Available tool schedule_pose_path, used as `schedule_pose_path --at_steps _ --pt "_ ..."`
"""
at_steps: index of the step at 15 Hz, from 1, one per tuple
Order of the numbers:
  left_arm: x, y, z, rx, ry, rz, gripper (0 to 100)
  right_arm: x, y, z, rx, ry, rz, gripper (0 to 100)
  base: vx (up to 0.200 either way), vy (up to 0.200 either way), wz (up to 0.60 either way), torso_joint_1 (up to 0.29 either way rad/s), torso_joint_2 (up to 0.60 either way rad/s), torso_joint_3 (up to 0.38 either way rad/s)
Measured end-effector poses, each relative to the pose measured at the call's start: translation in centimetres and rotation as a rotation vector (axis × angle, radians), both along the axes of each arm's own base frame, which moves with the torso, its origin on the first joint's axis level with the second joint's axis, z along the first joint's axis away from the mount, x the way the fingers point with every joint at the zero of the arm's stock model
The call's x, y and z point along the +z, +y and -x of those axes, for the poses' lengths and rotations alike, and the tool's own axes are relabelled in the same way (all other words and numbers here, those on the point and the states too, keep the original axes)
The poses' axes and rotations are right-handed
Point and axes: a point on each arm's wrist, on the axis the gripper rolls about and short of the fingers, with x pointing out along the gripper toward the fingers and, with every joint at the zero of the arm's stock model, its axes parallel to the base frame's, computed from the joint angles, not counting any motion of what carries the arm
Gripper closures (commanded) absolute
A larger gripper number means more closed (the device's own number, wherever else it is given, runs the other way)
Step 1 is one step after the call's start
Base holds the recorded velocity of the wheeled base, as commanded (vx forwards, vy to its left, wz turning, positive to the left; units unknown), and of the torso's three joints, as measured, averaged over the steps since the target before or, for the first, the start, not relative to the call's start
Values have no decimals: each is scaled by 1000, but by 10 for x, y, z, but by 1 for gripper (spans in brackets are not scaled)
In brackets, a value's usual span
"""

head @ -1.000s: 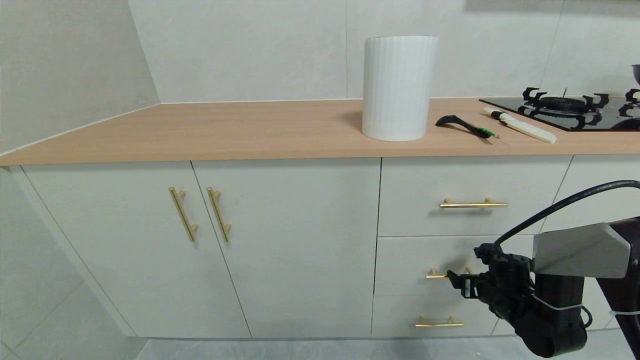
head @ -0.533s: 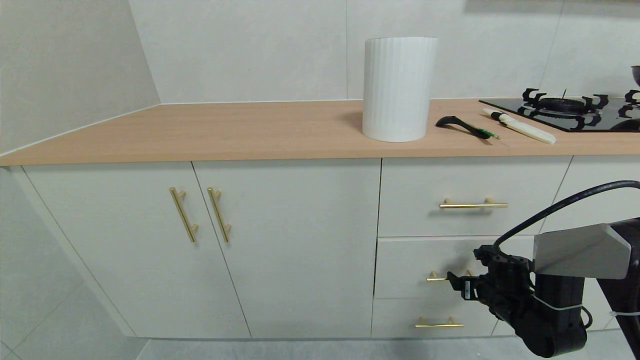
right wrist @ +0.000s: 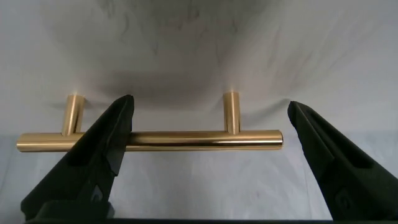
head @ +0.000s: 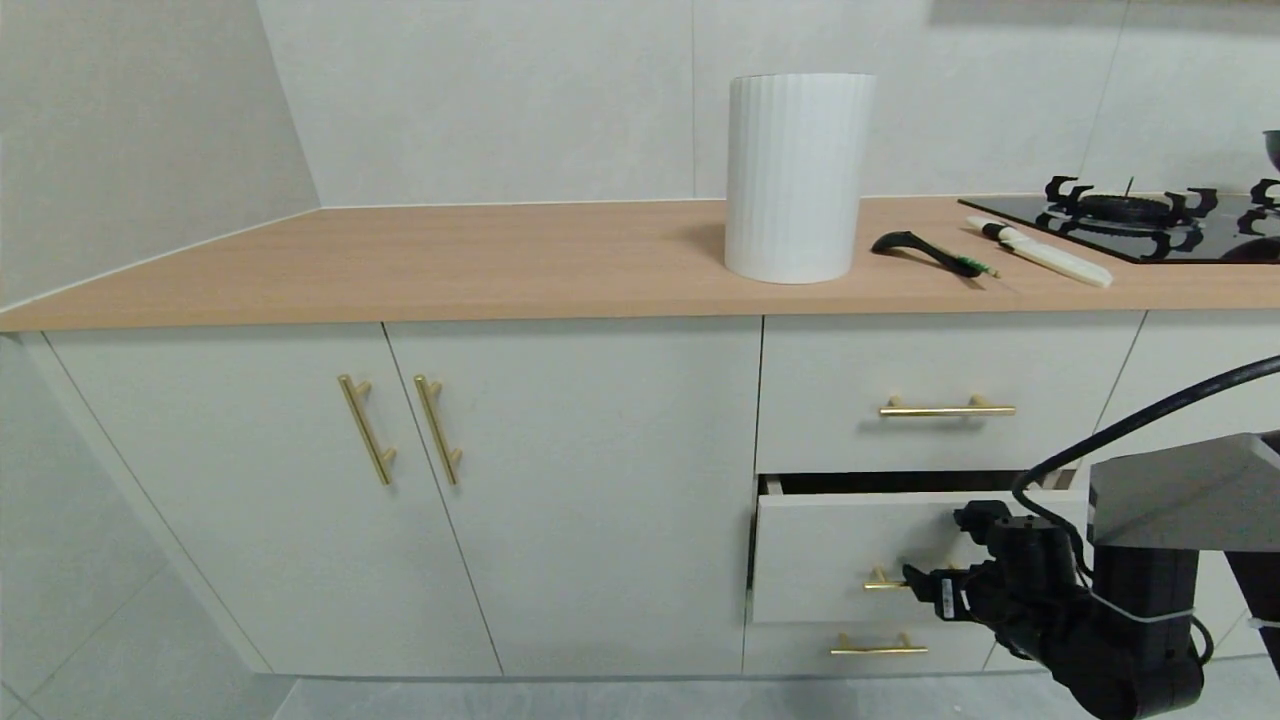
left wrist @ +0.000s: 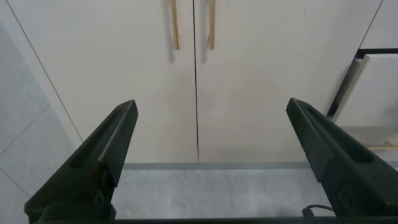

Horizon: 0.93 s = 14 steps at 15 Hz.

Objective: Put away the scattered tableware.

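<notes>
The black spoon (head: 928, 250) and the white utensil (head: 1045, 258) are lying loose on the counter (head: 450, 265), between the tall white canister (head: 797, 175) and the hob (head: 1140, 222), touched by neither arm. Below them the middle drawer (head: 840, 545) is now standing slightly out, with a dark gap showing along its top; half a second ago it was flush with the fronts around it. The right gripper (head: 930, 585) is sitting at the drawer's brass handle (right wrist: 186, 140). Its fingers are spread wide rather than pinched, with the bar running across behind one of them, so it seems to be hooking the handle more than clamping it. The left gripper (left wrist: 211, 112) is hanging fully spread and holding nothing, facing the cupboard doors (left wrist: 261, 74). Judging from this, the drawer is being opened as the place for the tableware; it probably needs to come out further before anything can go in, and the loose hook could slip off.
</notes>
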Motion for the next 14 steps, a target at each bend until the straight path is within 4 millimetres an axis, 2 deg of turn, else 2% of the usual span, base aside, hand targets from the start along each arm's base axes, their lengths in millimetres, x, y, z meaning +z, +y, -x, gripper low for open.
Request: schedule_pose_path --at_steps 2,4,8,11,12,14 --pt "0 0 0 0 0 0 0 21 1 12 29 49 -8 0 0 0 0 0 0 0" --pt "0 0 0 0 0 0 0 52 9 24 79 74 -25 0 0 0 0 0 0 0" --pt "0 0 0 0 0 0 0 126 27 58 185 57 -46 0 0 0 0 0 0 0" --pt "0 0 0 0 0 0 0 188 38 63 241 -18 -71 0 0 0 0 0 0 0" --pt "0 0 0 0 0 0 0 198 40 61 250 -51 -79 0 0 0 0 0 0 0" --pt "0 0 0 0 0 0 0 196 43 53 244 -71 -78 0 0 0 0 0 0 0"
